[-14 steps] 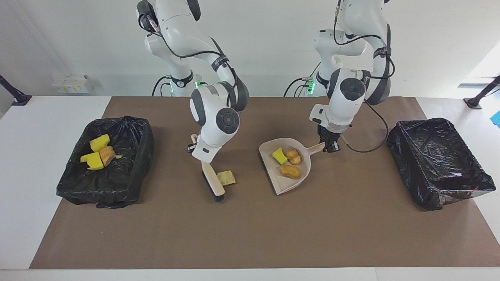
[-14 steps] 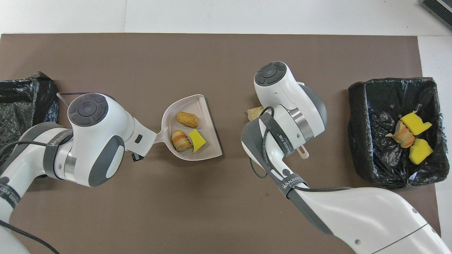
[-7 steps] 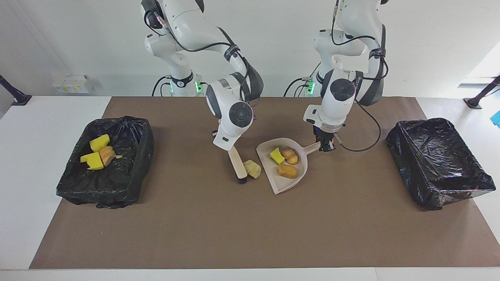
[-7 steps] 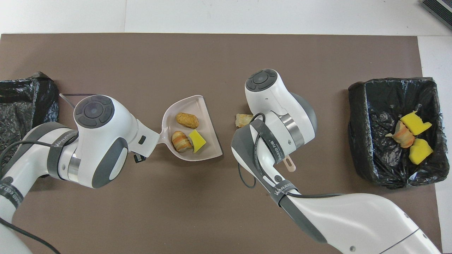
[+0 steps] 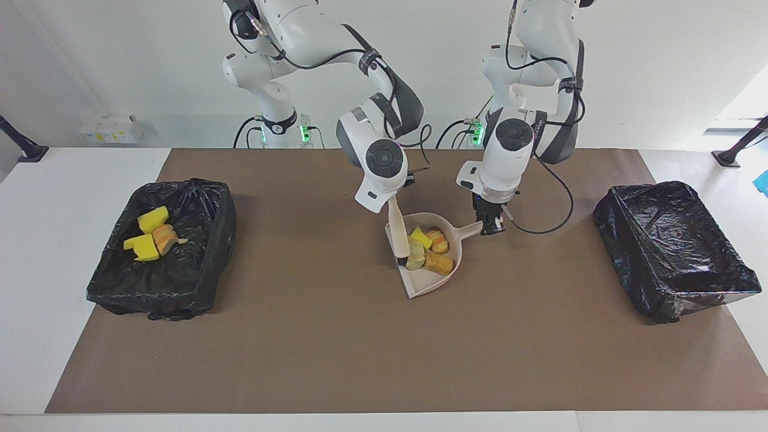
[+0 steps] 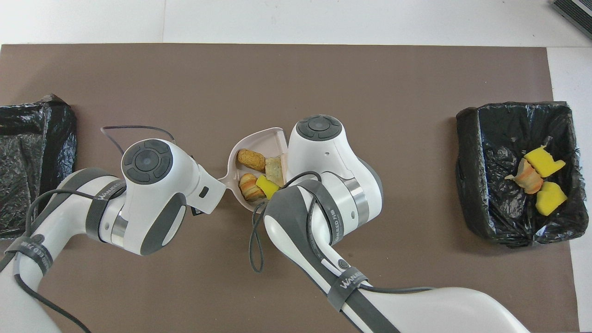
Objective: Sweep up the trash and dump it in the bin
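The dustpan point(image 5: 427, 282) lies flat on the brown mat point(image 5: 336, 360) near the middle of the facing view. Its handle points toward the upper right of the frame and its wide mouth toward the lower left, so it lies slantwise. Four bits of trash point(image 5: 427, 252) sit in it, close together: a yellow chunk, a pale one and two tan bread bits. Three more bits point(image 5: 150, 237) lie in the black bin point(image 5: 207, 264) at the left of the frame. Another black bin point(image 5: 672, 252) sits at the right.

The left gripper point(image 5: 490, 227) points straight down and is clamped on the tip of the dustpan's handle. Its arm comes down from the top right and bends at the wrist.

The right arm reaches in from the top left and leans over the dustpan's mouth. It holds the brush point(image 5: 398, 234), which slants down with its dark bristles at the mouth, against the pale chunk. The right gripper is mostly hidden under the wrist, but it seems closed tight on the brush handle.
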Robot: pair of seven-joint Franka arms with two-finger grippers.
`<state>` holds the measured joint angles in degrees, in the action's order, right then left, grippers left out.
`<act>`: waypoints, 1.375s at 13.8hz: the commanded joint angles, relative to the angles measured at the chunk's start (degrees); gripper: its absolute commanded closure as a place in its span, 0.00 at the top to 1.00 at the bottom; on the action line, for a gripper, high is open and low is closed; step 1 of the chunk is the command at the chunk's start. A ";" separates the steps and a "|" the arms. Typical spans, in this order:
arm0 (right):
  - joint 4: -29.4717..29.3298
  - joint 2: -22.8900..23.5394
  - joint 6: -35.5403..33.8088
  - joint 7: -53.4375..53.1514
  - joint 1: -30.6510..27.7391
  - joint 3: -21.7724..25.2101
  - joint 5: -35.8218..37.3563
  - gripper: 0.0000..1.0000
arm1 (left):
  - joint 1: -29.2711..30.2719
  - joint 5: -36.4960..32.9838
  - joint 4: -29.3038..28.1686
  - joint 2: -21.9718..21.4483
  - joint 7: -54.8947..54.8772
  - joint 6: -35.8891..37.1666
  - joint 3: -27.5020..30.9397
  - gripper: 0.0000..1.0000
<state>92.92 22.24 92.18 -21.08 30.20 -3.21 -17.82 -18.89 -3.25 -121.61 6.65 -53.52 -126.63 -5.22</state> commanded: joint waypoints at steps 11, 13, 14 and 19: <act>2.70 -17.05 -20.73 -0.37 -10.42 0.14 10.44 0.00 | 7.80 9.38 4.26 0.03 -16.33 0.93 0.12 0.00; 9.09 -20.64 -16.36 -0.98 -9.81 0.05 6.42 0.00 | 10.01 13.35 7.34 0.03 -22.92 3.91 0.30 0.00; 12.86 -22.31 -13.55 -2.11 -9.37 0.05 3.96 0.00 | 11.58 13.80 8.13 0.03 -23.55 5.59 0.30 0.00; 24.58 -24.54 0.51 -9.48 0.19 -0.48 -0.90 0.00 | 21.95 23.02 8.84 -1.81 -39.27 12.44 -0.14 0.00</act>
<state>112.87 -0.33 87.86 -26.56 27.66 -3.49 -16.74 -1.12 16.69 -113.44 6.46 -86.93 -118.04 -4.62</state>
